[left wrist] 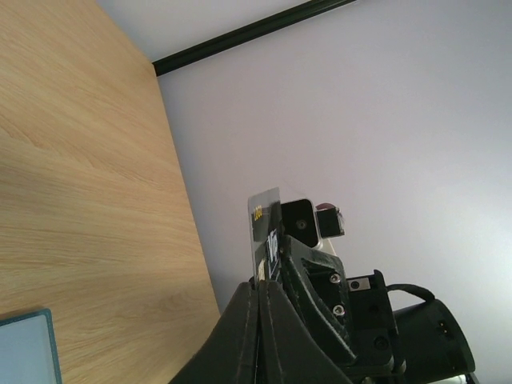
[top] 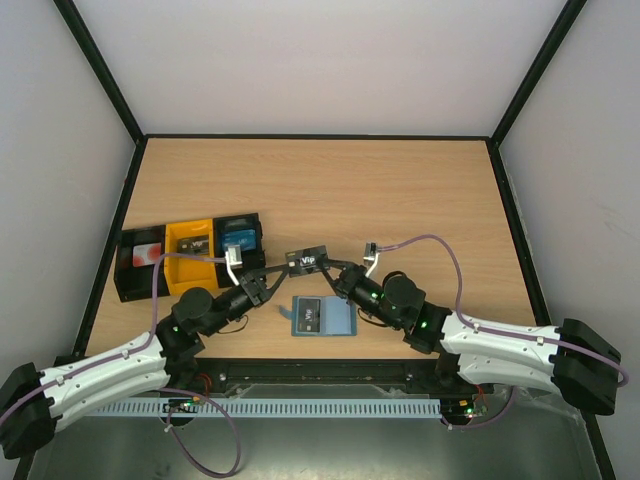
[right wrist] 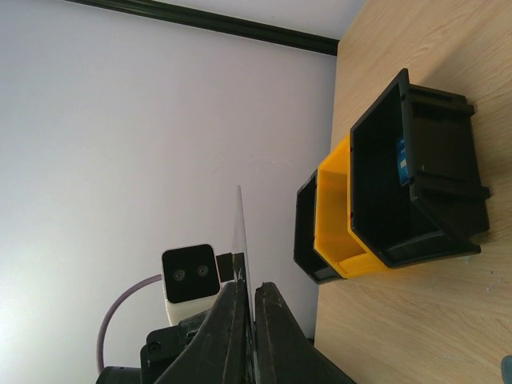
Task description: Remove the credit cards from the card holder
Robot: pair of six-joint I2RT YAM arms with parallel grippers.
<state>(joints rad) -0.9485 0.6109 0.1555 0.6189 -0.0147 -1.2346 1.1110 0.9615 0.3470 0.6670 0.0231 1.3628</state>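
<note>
— Holding anything, those two grippers?

— The left one. The left gripper (top: pixel 291 268) is pinched onto a black card above the table, and the right gripper (top: pixel 329 270) is opening to let go of its other end. In the left wrist view the fingers are closed tight on its thin edge; in the right one they are slightly apart.

— Where is the card holder?

— The card holder (top: pixel 341 321) lies open and flat on the wood, just nearer the arm bases than the held card, between the two arms and touched by neither gripper. A second dark card (top: pixel 308 316) shows on its left half.

— Anything beside it?

— Three trays stand in a row to the left: a black tray (top: pixel 128 280), a yellow tray (top: pixel 180 270), and another black tray (top: pixel 258 228) with something blue inside.
</note>
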